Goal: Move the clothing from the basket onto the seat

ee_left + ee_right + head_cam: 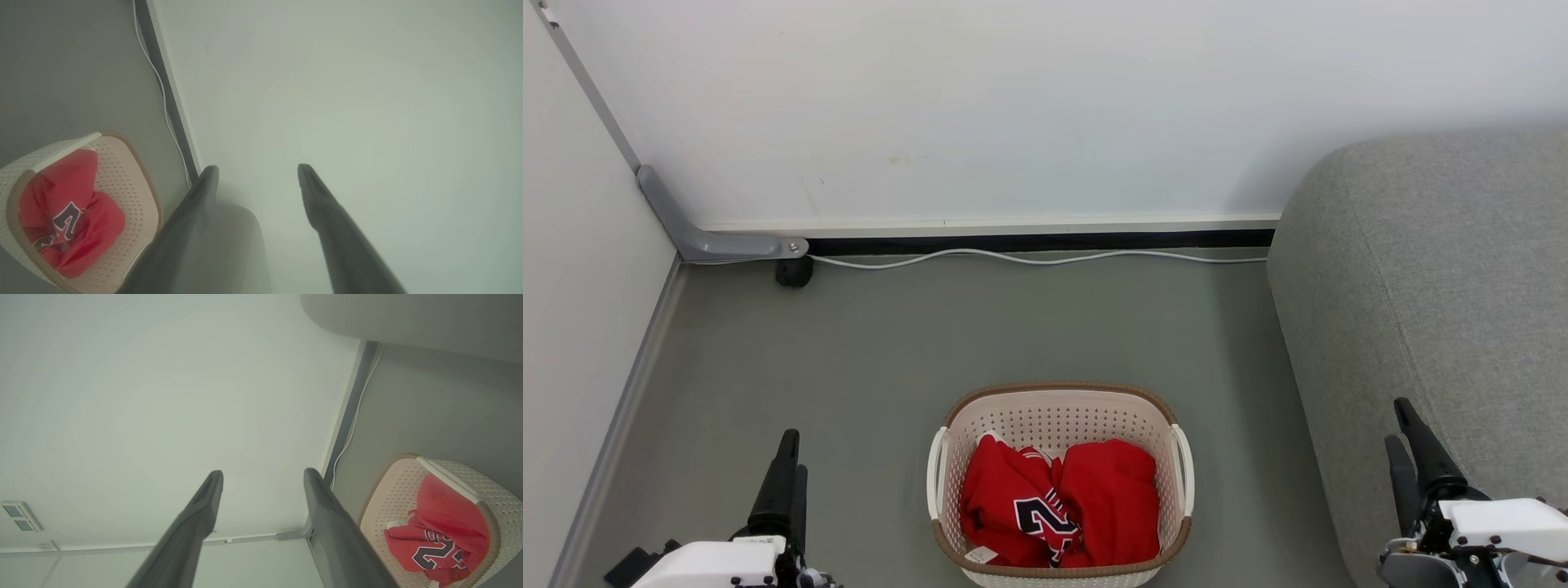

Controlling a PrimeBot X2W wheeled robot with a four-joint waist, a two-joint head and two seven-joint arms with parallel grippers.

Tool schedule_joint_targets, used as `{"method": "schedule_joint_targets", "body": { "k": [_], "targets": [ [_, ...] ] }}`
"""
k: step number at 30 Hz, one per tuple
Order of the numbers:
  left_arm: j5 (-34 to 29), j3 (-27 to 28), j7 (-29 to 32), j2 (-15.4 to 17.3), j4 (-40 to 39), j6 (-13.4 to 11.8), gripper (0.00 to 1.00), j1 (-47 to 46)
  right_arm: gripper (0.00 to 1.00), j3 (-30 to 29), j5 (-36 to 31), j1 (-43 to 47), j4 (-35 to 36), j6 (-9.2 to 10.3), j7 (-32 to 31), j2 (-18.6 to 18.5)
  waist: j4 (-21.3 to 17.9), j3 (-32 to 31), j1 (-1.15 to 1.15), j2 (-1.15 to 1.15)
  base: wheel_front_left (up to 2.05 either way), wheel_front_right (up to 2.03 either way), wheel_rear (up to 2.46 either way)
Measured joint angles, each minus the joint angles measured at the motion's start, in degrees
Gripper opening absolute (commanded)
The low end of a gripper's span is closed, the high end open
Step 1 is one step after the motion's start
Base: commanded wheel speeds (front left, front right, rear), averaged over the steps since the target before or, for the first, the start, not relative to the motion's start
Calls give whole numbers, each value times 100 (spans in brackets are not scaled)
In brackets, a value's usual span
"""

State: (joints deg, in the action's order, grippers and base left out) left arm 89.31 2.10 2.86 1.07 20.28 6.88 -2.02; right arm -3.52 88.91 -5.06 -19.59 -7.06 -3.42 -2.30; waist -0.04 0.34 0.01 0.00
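Note:
The cream basket [1058, 389] stands on the grey floor low in the middle of the head view. The clothing [1062, 500], bright red with a navy-and-white number on one piece, lies bunched inside it. The grey seat [1437, 286] rises to the basket's right. My left gripper [792, 454] hangs open over the floor left of the basket, nothing between its fingers. My right gripper [1398, 423] is open and empty in front of the seat's side. The left wrist view has the left gripper [258, 167], basket [135, 192] and clothing [69, 204]. The right wrist view has the right gripper [263, 472], basket [392, 498], clothing [445, 514] and seat [408, 318].
A white wall [1013, 106] closes the back, with a white cable [1029, 258] lying along its dark baseboard. A grey bracket [711, 241] sits in the far left corner, where a side panel [580, 269] runs forward. Open grey floor [890, 343] lies between wall and basket.

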Motion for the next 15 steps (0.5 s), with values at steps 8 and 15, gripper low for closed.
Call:
{"method": "schedule_joint_targets", "body": {
  "k": [8, 15],
  "targets": [
    [-598, -58, -140, 23, 19, 0, 100, -92, 100, 235, -342, -183, -123, 0, 169, -124, -4, 6, 0, 0, 0, 0, 0],
    [-1251, -118, -248, 33, 64, 1, 100, -227, 100, 288, -895, -341, -196, 0, 274, -176, -13, 11, 0, 0, 0, 0, 0]
  ]
}}
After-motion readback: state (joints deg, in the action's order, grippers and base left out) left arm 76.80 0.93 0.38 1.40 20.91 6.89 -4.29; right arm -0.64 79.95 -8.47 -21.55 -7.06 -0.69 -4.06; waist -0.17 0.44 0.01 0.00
